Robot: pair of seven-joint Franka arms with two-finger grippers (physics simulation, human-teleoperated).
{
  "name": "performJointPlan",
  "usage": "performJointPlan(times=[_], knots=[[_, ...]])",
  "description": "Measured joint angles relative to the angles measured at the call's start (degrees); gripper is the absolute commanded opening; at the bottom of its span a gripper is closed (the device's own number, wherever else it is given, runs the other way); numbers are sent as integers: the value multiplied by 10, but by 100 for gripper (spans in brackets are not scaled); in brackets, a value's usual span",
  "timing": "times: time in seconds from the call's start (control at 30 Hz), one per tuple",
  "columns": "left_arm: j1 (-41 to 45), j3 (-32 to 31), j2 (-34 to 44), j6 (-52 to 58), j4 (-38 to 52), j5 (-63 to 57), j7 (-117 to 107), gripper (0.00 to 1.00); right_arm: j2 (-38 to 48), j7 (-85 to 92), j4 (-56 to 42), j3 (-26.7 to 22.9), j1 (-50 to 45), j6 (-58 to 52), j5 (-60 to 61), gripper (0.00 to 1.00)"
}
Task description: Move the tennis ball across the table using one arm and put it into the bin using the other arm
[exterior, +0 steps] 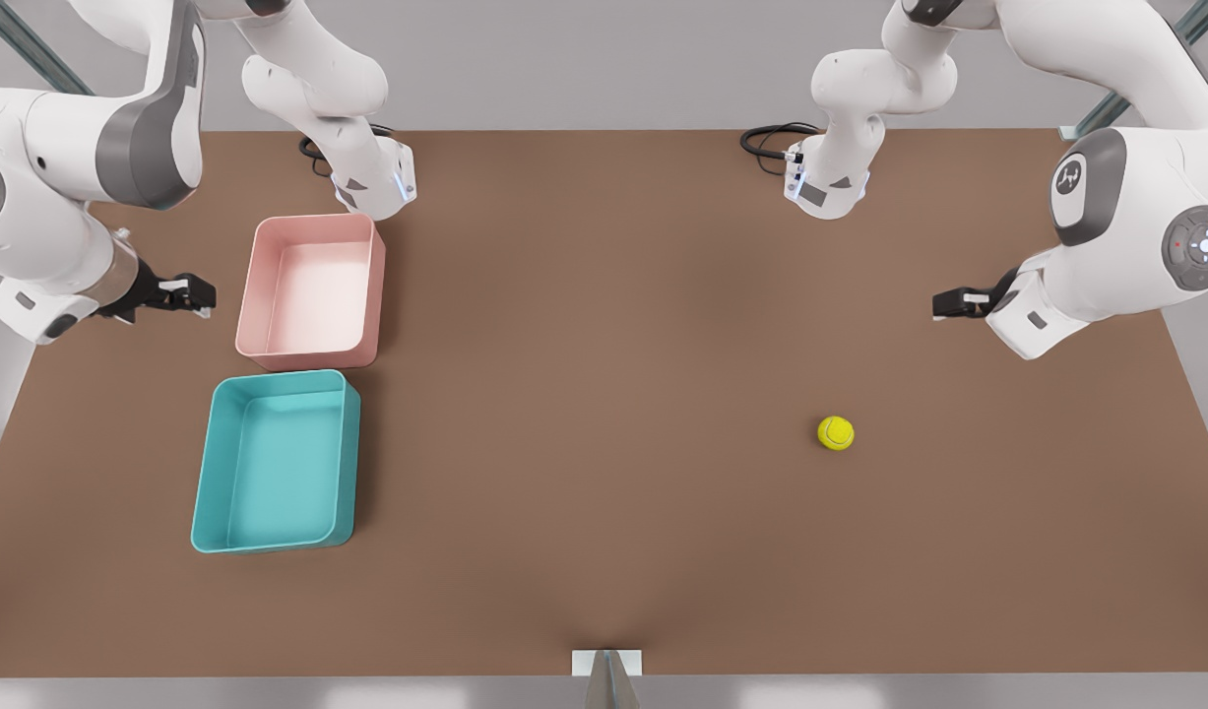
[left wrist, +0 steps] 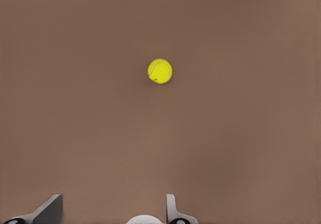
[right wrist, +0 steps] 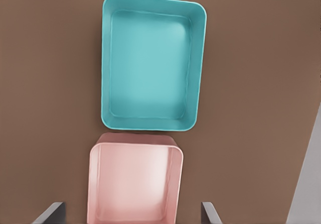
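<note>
The ball (exterior: 835, 432) lay on the bare table (exterior: 604, 492), toward the front view's right and nearer the camera than either gripper, touching nothing. Across the table, on the front view's left, the teal bin (exterior: 275, 461) stood open and held nothing, with the pink tub (exterior: 311, 286) just behind it, their short ends close together but apart. The left gripper (exterior: 958, 302) hung above the table on the front view's right, farther back than the ball and well apart from it; in its wrist view the ball (left wrist: 160, 71) sat ahead of the spread fingers (left wrist: 171, 210), which gripped nothing. The right gripper (exterior: 192, 293) waited on the front view's left, beside the pink tub's outer wall; its wrist view looked down over the pink tub (right wrist: 134, 183) to the bin (right wrist: 153, 62) beyond, its fingers (right wrist: 208, 212) wide apart and holding nothing. Both arms reached in from the far edge of the table.
</note>
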State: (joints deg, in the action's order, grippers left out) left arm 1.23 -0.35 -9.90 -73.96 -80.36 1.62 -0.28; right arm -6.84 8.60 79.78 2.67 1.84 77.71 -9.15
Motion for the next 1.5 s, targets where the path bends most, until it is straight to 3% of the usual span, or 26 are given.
performJointPlan(times=[0.1, 0.13, 0.17, 0.23, 0.3, 0.43, 0.53, 0.77, 0.9, 1.5], knots=[[0, 0, -5, -3, 0, 1, 1, 100, 0, 3, 1, 0, 0, 4, -1, 100], [0, 0, -23, -4, 7, 1, 2, 49, -1, 4, 3, -1, -1, 5, -1, 100], [-2, -8, -75, -6, 44, 2, 2, 21, -5, 5, 4, -1, -2, 5, -1, 100], [2, -22, -173, -30, 89, 2, 4, 21, -11, 7, 4, -1, -5, 6, -1, 100], [1, -32, -238, -88, 79, -1, 25, 21, -16, 9, 4, 0, -8, 11, -1, 100], [0, -37, -279, -262, -19, -60, 146, 21, -33, 12, 5, -7, 8, 40, 24, 100], [-16, -37, -305, -343, -43, -84, 266, 21, -33, 14, 9, -8, 15, 54, 34, 100], [-37, -38, -304, -379, -55, -106, 514, 21, -35, 17, 11, -8, 12, 67, 43, 100], [-35, -39, -260, -426, -146, -123, 610, 21, -35, 18, 13, -8, 12, 69, 44, 100], [-28, -43, -235, -558, -269, -133, 868, 21, -48, 19, 10, -7, 11, 75, 53, 100]])
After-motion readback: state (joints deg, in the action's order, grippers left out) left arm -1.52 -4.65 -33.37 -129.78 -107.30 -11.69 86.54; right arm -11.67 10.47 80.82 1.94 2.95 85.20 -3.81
